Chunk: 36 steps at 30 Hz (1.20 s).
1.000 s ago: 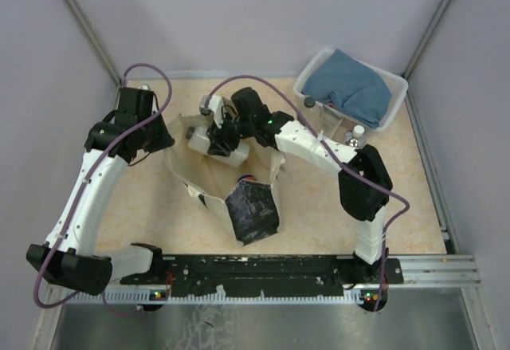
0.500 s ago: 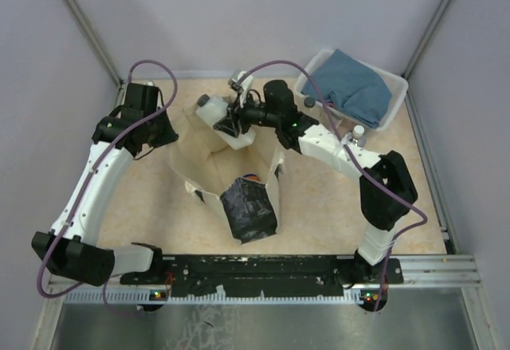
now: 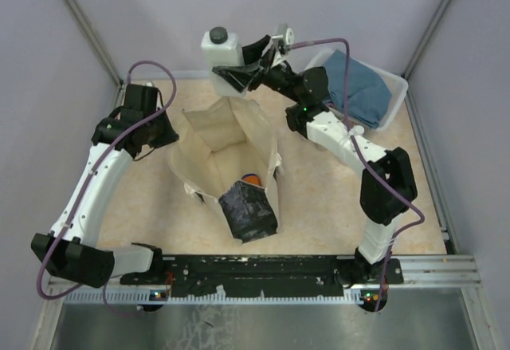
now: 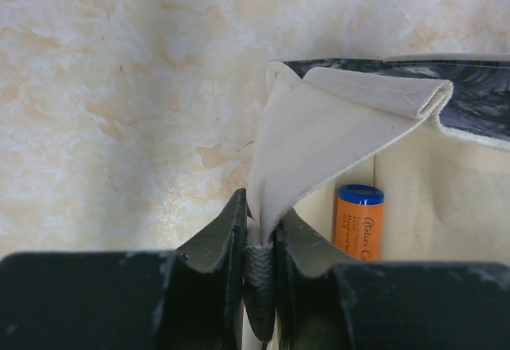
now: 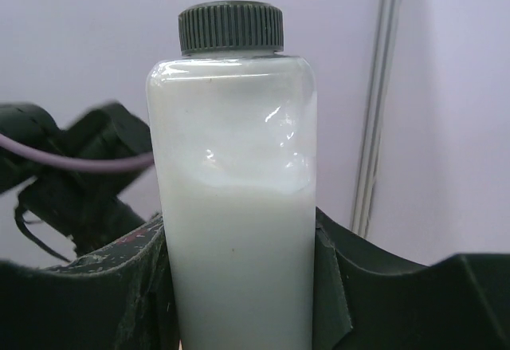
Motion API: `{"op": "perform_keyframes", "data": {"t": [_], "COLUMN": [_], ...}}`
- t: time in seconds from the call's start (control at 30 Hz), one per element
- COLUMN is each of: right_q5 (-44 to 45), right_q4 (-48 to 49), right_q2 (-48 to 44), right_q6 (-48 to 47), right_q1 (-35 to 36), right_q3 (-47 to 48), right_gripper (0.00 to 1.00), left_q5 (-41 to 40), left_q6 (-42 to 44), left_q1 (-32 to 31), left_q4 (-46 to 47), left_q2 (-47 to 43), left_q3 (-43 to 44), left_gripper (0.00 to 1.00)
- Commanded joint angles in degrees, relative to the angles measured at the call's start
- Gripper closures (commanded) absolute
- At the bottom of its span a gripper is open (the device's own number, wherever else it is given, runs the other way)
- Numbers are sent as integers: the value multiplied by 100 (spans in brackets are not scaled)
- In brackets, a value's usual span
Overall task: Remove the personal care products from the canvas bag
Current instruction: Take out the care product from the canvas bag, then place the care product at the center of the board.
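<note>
The cream canvas bag (image 3: 215, 139) stands open in the middle of the table, its dark printed panel (image 3: 251, 210) facing the arms. An orange bottle with a blue cap (image 3: 250, 179) lies inside it and also shows in the left wrist view (image 4: 358, 222). My left gripper (image 3: 165, 133) is shut on the bag's left rim, with cloth and a dark strap pinched between its fingers (image 4: 260, 226). High above the bag's far side, my right gripper (image 3: 233, 75) is shut on a white bottle with a grey cap (image 3: 222, 49). That bottle stands upright between the pads (image 5: 235, 206).
A white plastic basket (image 3: 401, 88) holding a blue folded cloth (image 3: 358, 87) sits at the back right. A small pale bottle with a dark cap (image 3: 358, 133) stands just in front of it. Walls and corner posts close in on three sides.
My right gripper has lifted the white bottle out of the bag, up and toward the back wall. The left gripper has kept its hold on the bag's rim.
</note>
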Motion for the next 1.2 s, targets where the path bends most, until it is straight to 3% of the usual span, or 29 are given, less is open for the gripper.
{"op": "perform_keyframes", "data": {"t": [0.0,0.1,0.23,0.5,0.73,0.87,0.93,1.17], "right_q5": [-117,70,472,998,1504,1579,1623,1696], "right_q4": [1741,1260,1654,1004,940,1307,1957,3429], "right_q2": [-185,-460,-761,-1623,-2206,-2292,-2169,-1580], "right_q6": [187,-571,-887,-1809,-2021,-2084,-2041,-1906], "right_q1": [46,41,-118,-461,-716,-716,-719,-702], "right_q3": [936,793,116,-1053,-2052,-2842,-3371,-4400], "right_gripper": [100,100,100,100,100,100,100,100], "left_q5": [35,-76,-254,-958,-1704,-1718,-1770,-867], "left_q6": [-137,-192,-389,-540,-293,-423,-469,-480], "left_q1": [30,32,37,125,381,537,551,548], "left_q4": [-214,-297,-351,-519,-640,-311,-112,498], "left_q2": [-93,-91,-32,693,1058,513,122,-883], "left_q3": [-56,-7,134,1018,1987,1732,1446,311], "left_gripper": [80,82,100,100,100,100,100,100]}}
